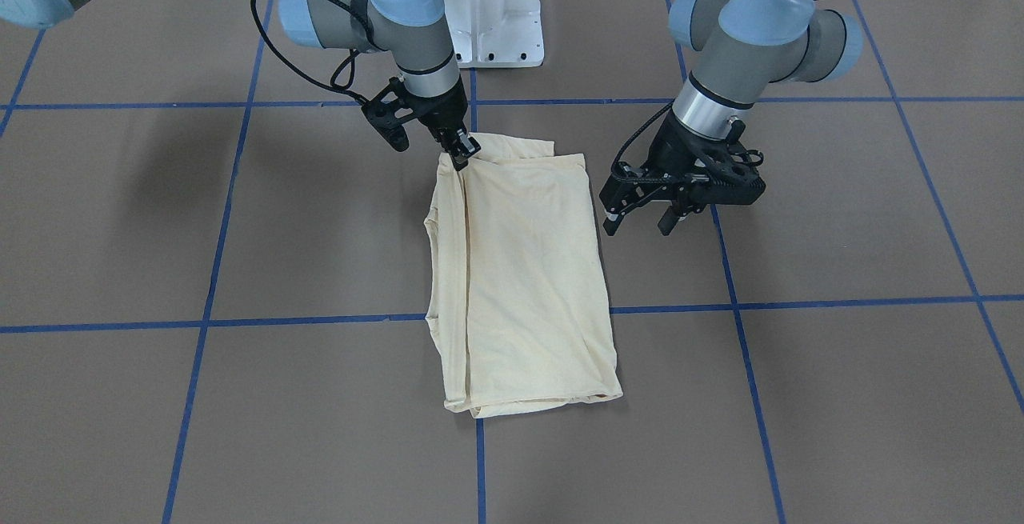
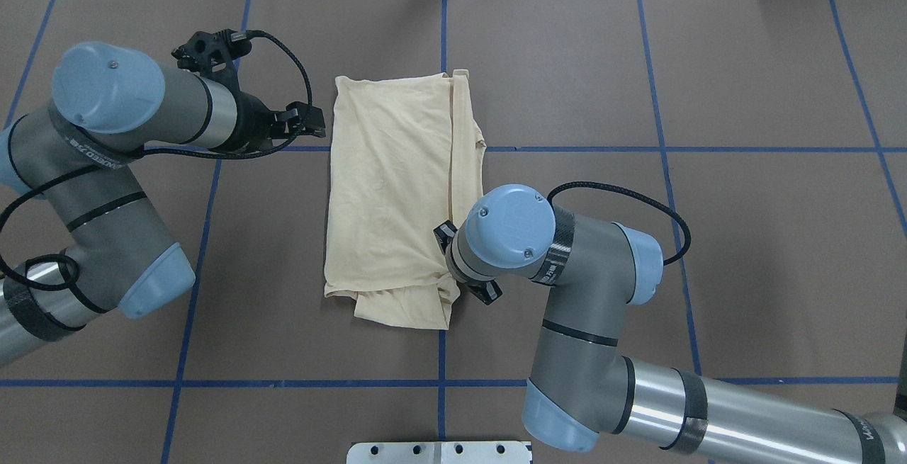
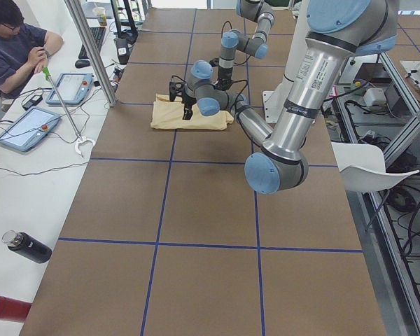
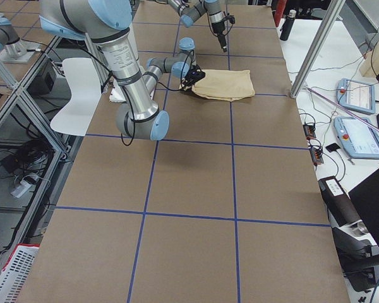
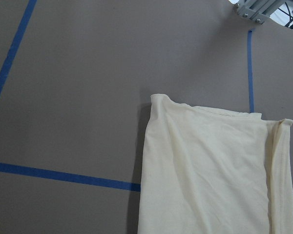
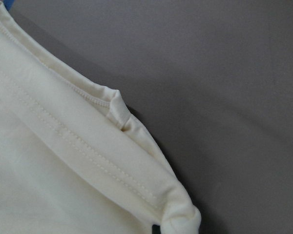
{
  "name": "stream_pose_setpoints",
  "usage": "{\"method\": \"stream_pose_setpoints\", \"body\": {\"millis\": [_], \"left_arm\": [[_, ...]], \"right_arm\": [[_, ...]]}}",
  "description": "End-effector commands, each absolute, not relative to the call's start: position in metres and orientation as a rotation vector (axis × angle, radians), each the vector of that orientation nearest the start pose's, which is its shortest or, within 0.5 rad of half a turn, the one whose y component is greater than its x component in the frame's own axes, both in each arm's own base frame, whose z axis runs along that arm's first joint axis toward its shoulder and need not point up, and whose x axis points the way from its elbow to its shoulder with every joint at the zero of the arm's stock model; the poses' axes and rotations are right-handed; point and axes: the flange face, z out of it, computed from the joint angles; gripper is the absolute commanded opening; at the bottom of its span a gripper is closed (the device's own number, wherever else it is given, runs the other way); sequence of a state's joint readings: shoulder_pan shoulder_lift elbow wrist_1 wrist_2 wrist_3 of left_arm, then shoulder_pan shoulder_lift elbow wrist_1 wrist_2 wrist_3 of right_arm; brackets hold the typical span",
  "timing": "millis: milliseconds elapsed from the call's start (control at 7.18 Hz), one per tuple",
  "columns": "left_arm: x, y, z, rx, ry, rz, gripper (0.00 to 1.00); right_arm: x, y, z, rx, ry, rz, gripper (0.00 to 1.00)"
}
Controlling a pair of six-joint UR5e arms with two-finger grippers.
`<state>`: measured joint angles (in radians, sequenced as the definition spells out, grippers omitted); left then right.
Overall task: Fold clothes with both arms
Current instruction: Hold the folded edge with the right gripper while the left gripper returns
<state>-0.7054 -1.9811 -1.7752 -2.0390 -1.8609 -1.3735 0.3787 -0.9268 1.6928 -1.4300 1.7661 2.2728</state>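
Observation:
The clothes are one pale cream-yellow shirt [image 1: 520, 268], folded into a long rectangle at the table's middle [image 2: 390, 188] with no print showing. My right gripper [image 1: 462, 153] is shut on the shirt's corner nearest the robot's base; in the overhead view the wrist hides it. The right wrist view shows a stitched hem of the shirt [image 6: 63, 161] close up. My left gripper [image 1: 640, 220] hovers open just off the shirt's other long edge, with nothing between its fingers [image 2: 312, 120]. The left wrist view looks down on a far corner of the shirt [image 5: 210, 170].
Brown table cover with blue tape lines [image 1: 480, 460]. The white pedestal base [image 1: 492, 12] stands behind the shirt. In the exterior left view a person [image 3: 14, 49] sits at a side bench with tablets, a metal post [image 3: 91, 52] and a black bottle [image 3: 28, 246].

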Motion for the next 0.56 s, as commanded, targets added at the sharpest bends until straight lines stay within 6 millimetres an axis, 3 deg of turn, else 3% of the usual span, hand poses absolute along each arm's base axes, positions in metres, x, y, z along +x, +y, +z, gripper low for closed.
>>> {"method": "stream_pose_setpoints", "body": {"millis": [0,279,418], "left_arm": [[0.454,-0.431,0.293,0.107,1.096,-0.318,0.92],[0.494,-0.376,0.285,0.045,1.112,-0.347,0.92],[0.501,-0.368,0.286,0.016,1.106,-0.362,0.91]], "right_arm": [[-0.588,-0.357,0.221,-0.329,-0.880,0.917,0.00],[-0.589,-0.358,0.223,-0.326,-0.876,0.921,0.00],[-0.589,-0.358,0.224,-0.326,-0.875,0.922,0.00]]}}
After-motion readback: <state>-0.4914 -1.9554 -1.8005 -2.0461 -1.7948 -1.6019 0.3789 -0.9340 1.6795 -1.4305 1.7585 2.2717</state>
